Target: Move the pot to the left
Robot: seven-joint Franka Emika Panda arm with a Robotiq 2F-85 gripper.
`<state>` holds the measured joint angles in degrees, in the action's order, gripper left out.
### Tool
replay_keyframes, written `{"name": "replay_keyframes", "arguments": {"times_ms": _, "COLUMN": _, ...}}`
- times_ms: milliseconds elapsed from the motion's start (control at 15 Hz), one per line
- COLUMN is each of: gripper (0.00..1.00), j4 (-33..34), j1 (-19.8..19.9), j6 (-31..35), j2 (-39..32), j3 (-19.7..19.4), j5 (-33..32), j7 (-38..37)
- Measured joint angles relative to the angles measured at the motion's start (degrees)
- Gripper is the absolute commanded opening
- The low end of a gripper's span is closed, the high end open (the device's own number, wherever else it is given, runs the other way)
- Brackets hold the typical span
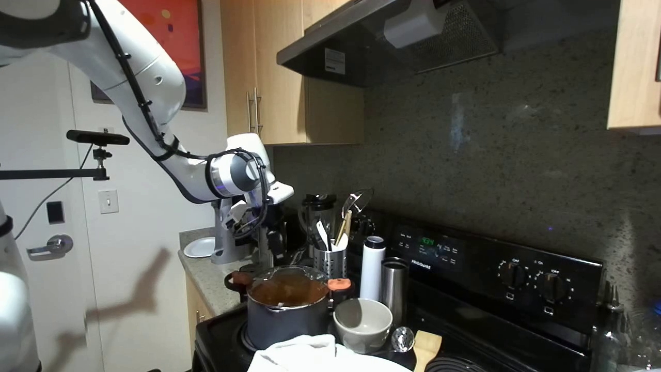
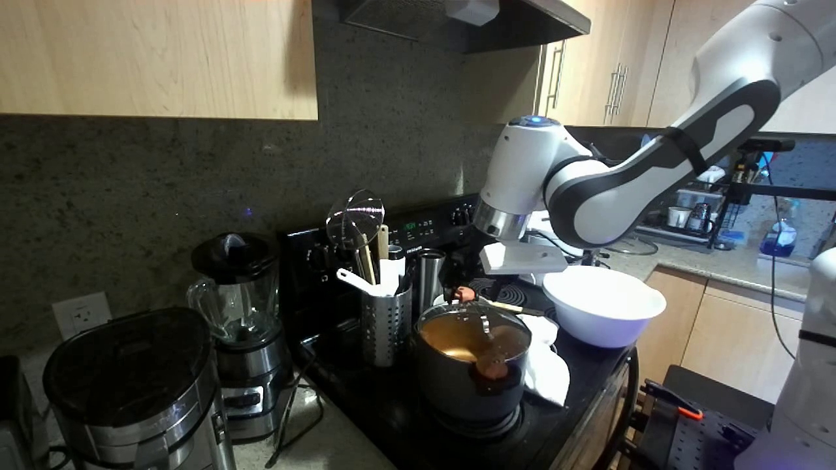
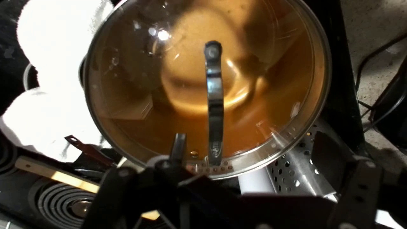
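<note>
The pot (image 1: 286,320) is large, round and grey, with reddish side handles and a clear glass lid. It stands on a stove burner; it also shows in an exterior view (image 2: 467,385). In the wrist view the lidded pot (image 3: 190,124) fills the upper middle, with orange-brown showing through the glass. A dark metal lid handle (image 3: 214,105) arches across the lid. My gripper (image 3: 251,140) is open and empty, its fingers apart near the lid's edge. In an exterior view the gripper (image 1: 276,243) hangs above the pot. In another exterior view the wrist mostly hides it.
A perforated utensil holder (image 2: 386,326) stands close beside the pot. A white bottle (image 1: 372,268), a steel tumbler (image 1: 394,289) and a light bowl (image 1: 363,323) are near it. A white towel (image 2: 548,372) and a large white bowl (image 2: 604,307) lie alongside. A blender (image 2: 245,307) stands on the counter.
</note>
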<state>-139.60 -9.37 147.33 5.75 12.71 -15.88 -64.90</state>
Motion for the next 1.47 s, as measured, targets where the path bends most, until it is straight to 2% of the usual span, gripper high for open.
{"name": "replay_keyframes", "arguments": {"times_ms": 200, "gripper": 1.0, "j4": 2.3, "j1": 0.7, "j6": -2.3, "j2": 0.0, "j3": -1.3, "j5": 3.3, "j7": 2.9}}
{"name": "replay_keyframes", "arguments": {"times_ms": 1133, "gripper": 1.0, "j4": 11.0, "j1": 7.6, "j6": -19.1, "j2": 2.8, "j3": -6.8, "j5": 2.7, "j7": 4.1}}
{"name": "replay_keyframes", "arguments": {"times_ms": 1467, "gripper": 1.0, "j4": 12.2, "j1": 8.1, "j6": -22.5, "j2": 2.8, "j3": -8.3, "j5": 6.3, "j7": 7.5}}
